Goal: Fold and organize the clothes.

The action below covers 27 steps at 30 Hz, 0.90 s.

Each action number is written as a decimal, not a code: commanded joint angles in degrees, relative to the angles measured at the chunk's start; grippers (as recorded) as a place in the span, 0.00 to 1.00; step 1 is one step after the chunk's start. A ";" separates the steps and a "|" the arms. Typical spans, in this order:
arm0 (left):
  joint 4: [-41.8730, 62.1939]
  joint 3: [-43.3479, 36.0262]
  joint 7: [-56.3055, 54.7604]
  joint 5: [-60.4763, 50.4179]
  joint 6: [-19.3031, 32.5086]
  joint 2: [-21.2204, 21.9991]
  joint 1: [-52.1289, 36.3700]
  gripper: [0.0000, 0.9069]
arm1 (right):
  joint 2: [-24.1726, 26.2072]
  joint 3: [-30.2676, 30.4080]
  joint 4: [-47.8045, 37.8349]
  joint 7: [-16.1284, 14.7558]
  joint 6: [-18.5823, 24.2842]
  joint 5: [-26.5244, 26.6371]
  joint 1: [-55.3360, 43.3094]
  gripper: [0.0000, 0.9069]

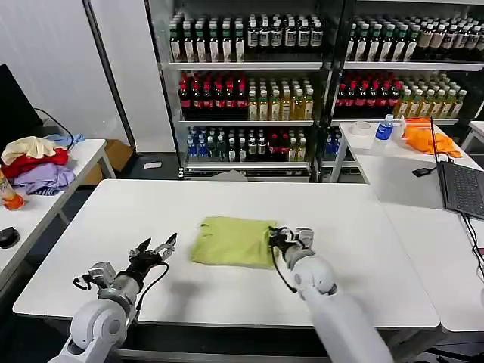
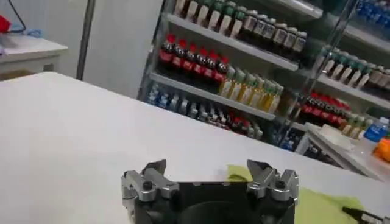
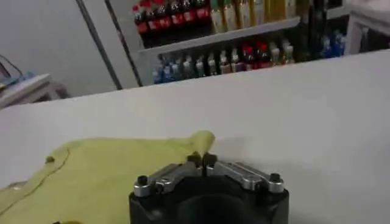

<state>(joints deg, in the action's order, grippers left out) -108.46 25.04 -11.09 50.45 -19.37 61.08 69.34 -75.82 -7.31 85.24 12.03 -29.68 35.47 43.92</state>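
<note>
The clothes are one lime T-shirt, lying folded as a flat rectangle in the middle of the white table. My right gripper sits at the shirt's right edge. In the right wrist view its fingertips are pressed together on a raised corner of the lime fabric. My left gripper hovers over bare table a short way left of the shirt, apart from it. The left wrist view shows it open and holding nothing, with the shirt beyond its far finger.
A side table at the left holds a cream, red and lavender garment heap, an orange bottle and a black mouse. The right table carries a laptop, an orange cloth and a water bottle. Drink shelves stand behind.
</note>
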 commanded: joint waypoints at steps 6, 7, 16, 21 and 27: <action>-0.20 -1.51 0.06 -1.16 0.14 0.75 -0.23 1.00 | 6.40 -1.46 -7.75 -13.23 1.50 -15.73 -7.17 1.00; -0.22 -1.63 0.06 -1.20 0.13 0.77 -0.27 1.00 | 6.29 -1.33 -8.10 -13.15 3.66 -16.22 -7.11 1.00; -1.09 -2.46 0.36 -4.70 0.14 0.73 0.18 1.00 | 8.00 -3.07 3.21 -9.47 26.21 -23.22 5.09 1.00; -2.73 -3.68 0.93 -9.90 0.43 0.43 0.22 1.00 | 9.75 -9.18 15.22 -7.17 29.55 -23.83 18.39 1.00; -4.65 -4.31 1.03 -10.61 1.04 0.24 -0.61 1.00 | 9.63 -15.96 22.91 -5.82 30.40 -21.06 27.42 1.00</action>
<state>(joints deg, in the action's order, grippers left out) -110.98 21.52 -10.23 44.02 -18.69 61.47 69.14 -67.49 -13.77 92.11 4.36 -8.59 15.86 53.04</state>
